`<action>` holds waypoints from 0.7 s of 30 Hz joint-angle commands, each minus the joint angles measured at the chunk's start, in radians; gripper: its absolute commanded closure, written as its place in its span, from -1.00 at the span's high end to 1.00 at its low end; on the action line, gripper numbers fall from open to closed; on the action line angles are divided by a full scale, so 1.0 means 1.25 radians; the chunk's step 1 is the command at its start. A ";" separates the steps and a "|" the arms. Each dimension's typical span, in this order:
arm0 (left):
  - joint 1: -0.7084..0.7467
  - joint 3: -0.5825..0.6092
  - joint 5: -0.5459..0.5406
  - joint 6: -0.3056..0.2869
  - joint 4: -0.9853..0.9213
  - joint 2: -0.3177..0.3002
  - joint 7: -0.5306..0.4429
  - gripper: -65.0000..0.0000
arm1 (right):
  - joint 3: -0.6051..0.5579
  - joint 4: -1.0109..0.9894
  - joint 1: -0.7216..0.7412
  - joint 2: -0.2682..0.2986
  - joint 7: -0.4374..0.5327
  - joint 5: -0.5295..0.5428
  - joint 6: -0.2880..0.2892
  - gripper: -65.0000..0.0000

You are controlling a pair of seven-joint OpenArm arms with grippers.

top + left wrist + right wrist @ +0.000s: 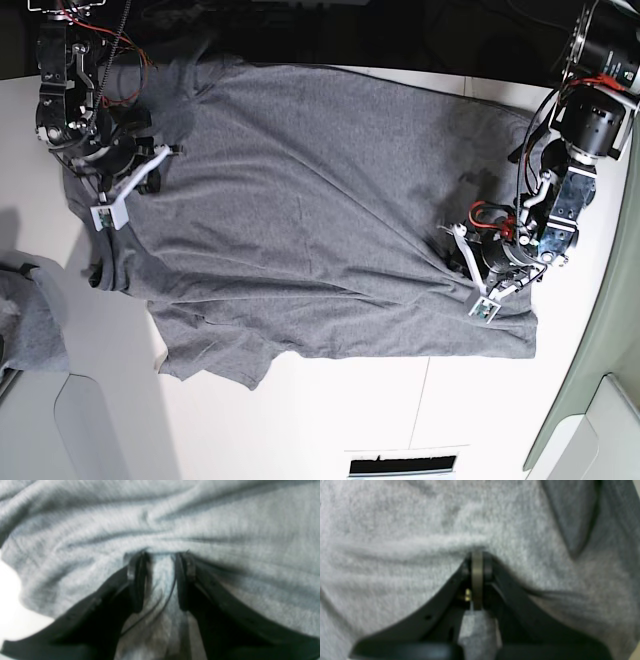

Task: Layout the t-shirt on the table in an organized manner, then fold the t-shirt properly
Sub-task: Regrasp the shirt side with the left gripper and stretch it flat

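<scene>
Both grippers touch the t-shirt point(320, 200), which lies spread out across the table point(360, 410).

On the left gripper point(161, 557), the two black fingers point(136, 580) stand a little apart. A fold of grey cloth sits between them and bunches up at their tips. In the base view this gripper point(470, 270) is at the shirt's right edge, near the corner closest to the camera, and creases run from it across the cloth.

On the right gripper point(477, 562), the jaws are squeezed tight together and press into the grey cloth. Whether any cloth is pinched between them is too blurry to tell. In the base view this gripper point(135, 185) is at the shirt's left edge, toward the far side.

One sleeve point(210, 355) sticks out from the shirt's near edge, on the left. A smaller grey cloth bundle point(28, 320) sits on the table well to the left of the shirt, not touching it.
</scene>
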 commanded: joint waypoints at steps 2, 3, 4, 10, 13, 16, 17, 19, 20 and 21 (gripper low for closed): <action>-0.053 0.003 0.030 0.012 -0.074 0.021 0.040 -0.34 | 0.001 -0.005 -0.005 0.003 -0.040 -0.020 -0.013 -1.00; -0.078 0.003 0.031 0.009 -0.100 0.034 0.039 -0.34 | 0.001 -0.005 -0.005 0.002 -0.039 -0.020 -0.018 -1.00; -0.099 0.003 0.030 0.002 -0.120 0.045 0.039 -0.34 | 0.001 -0.005 -0.005 0.002 -0.037 -0.019 -0.026 -1.00; -0.174 0.005 0.033 -0.015 -0.142 0.067 0.065 -0.34 | 0.001 -0.005 0.009 0.002 -0.032 -0.017 -0.050 -1.00; -0.183 0.005 0.026 -0.015 -0.141 0.052 0.107 -0.34 | 0.002 -0.001 0.018 0.002 -0.032 -0.017 -0.049 -1.00; -0.177 0.005 -0.022 -0.035 -0.137 0.024 0.144 -0.34 | 0.010 0.003 0.042 0.002 -0.022 -0.016 -0.049 -1.00; -0.175 0.005 -0.055 -0.062 -0.137 0.011 0.152 -0.34 | 0.013 0.003 0.053 0.002 -0.017 -0.011 -0.049 -1.00; -0.169 0.005 -0.133 -0.092 -0.134 -0.025 0.166 -0.34 | 0.016 0.003 0.079 0.002 -0.016 0.010 -0.049 -1.00; -0.165 0.005 -0.174 -0.102 -0.127 -0.047 0.170 -0.34 | 0.016 0.003 0.093 0.002 -0.017 0.019 -0.049 -1.00; -0.160 0.005 -0.214 -0.116 -0.116 -0.070 0.175 -0.34 | 0.016 0.003 0.107 0.000 -0.020 0.026 -0.049 -1.00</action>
